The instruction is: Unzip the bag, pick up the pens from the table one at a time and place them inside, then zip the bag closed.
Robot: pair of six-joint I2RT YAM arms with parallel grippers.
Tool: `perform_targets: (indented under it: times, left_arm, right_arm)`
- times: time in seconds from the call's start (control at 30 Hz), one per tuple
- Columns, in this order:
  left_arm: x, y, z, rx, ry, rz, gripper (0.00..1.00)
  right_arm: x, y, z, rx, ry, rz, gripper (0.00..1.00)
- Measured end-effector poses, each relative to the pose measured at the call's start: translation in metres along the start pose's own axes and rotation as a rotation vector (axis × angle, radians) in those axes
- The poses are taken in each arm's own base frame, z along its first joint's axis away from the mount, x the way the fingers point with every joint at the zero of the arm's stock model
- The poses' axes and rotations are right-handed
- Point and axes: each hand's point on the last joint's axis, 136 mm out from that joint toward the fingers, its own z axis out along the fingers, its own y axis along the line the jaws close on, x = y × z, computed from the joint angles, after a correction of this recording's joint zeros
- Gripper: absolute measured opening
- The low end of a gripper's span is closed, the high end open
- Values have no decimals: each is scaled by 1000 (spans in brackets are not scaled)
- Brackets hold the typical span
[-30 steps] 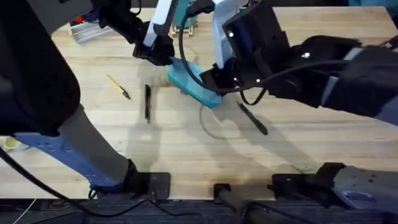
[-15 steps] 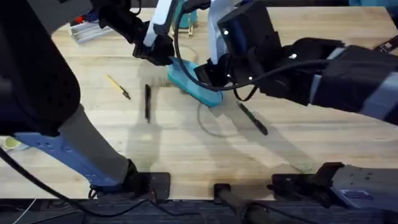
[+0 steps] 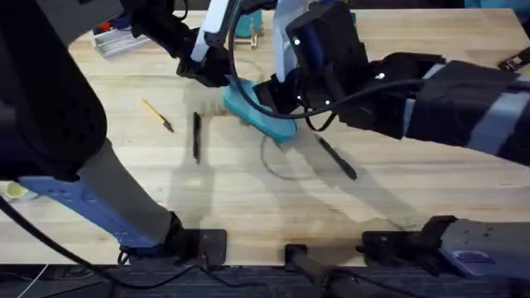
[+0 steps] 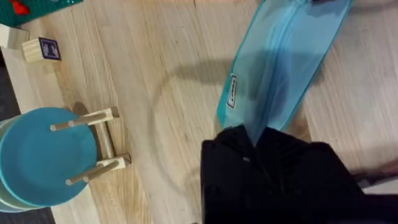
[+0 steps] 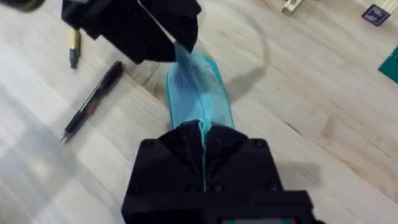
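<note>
The light blue-teal bag (image 3: 273,124) lies slanted on the table (image 3: 248,199), held at its left end and partway along its top, with the right end free. My left gripper (image 3: 222,79) is shut on its far-left end, and in the left wrist view the bag (image 4: 280,56) stretches away from that gripper (image 4: 255,134). My right gripper (image 3: 267,99) is shut on the bag's top edge, with the zipper line (image 5: 200,106) running out from between its fingers (image 5: 180,140). One black pen (image 3: 196,136) lies left of the bag and another pen (image 3: 335,157) right of it. The left pen (image 5: 93,99) also shows from the right wrist.
A thin yellow stick with a dark tip (image 3: 157,116) lies left of the pens. A round teal disc on a wooden stand (image 4: 43,155) sits behind the bag, near a small lettered block (image 4: 48,48). A clear box (image 3: 116,37) rests at the far left.
My right gripper has slid left along the bag toward the left gripper. The left gripper, the bag and both pens stay where they were.
</note>
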Motion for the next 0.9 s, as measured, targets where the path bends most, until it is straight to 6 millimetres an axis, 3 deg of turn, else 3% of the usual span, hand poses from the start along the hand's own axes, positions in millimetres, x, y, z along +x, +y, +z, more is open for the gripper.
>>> perform_targets:
  times: [0.27,0.9]
  left_arm:
    - [0,1,0,-2,2,1,42]
    - [4,1,-2,-7,9,-3,42]
  right_arm:
    - [-7,1,20,-1,-48,-1,31]
    - [-22,2,40,-9,-134,-2,31]
